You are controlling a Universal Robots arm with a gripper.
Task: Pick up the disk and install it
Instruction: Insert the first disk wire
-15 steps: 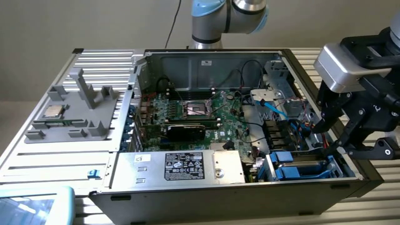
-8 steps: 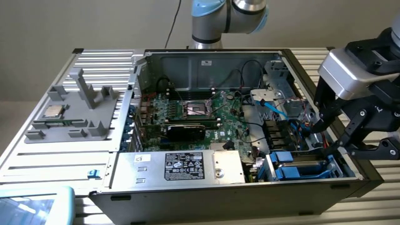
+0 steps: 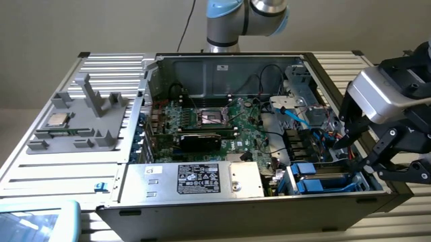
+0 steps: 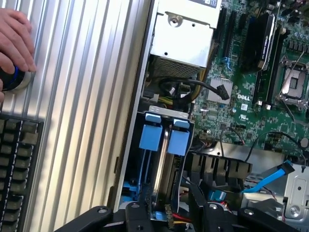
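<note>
The disk (image 4: 165, 162) stands on edge in the drive cage at the case's corner, and its blue carrier tabs (image 4: 150, 133) point toward the power supply. In the exterior view the disk (image 3: 324, 177) sits low in the case on the exterior view's right, framed by the blue carrier (image 3: 316, 185). My gripper (image 3: 356, 156) hangs just above and to the right of that cage. In the wrist view the gripper (image 4: 171, 212) is open, its black fingers (image 4: 140, 215) apart with nothing between them, over the cage's far end.
A silver power supply (image 3: 195, 179) lies beside the cage, and the motherboard (image 3: 215, 126) is behind it. A blue cable (image 3: 296, 118) crosses above the bay. A grey fixture holding a CPU chip (image 3: 57, 120) sits on the left. A hand (image 4: 14, 34) rests by a keyboard (image 4: 19, 164).
</note>
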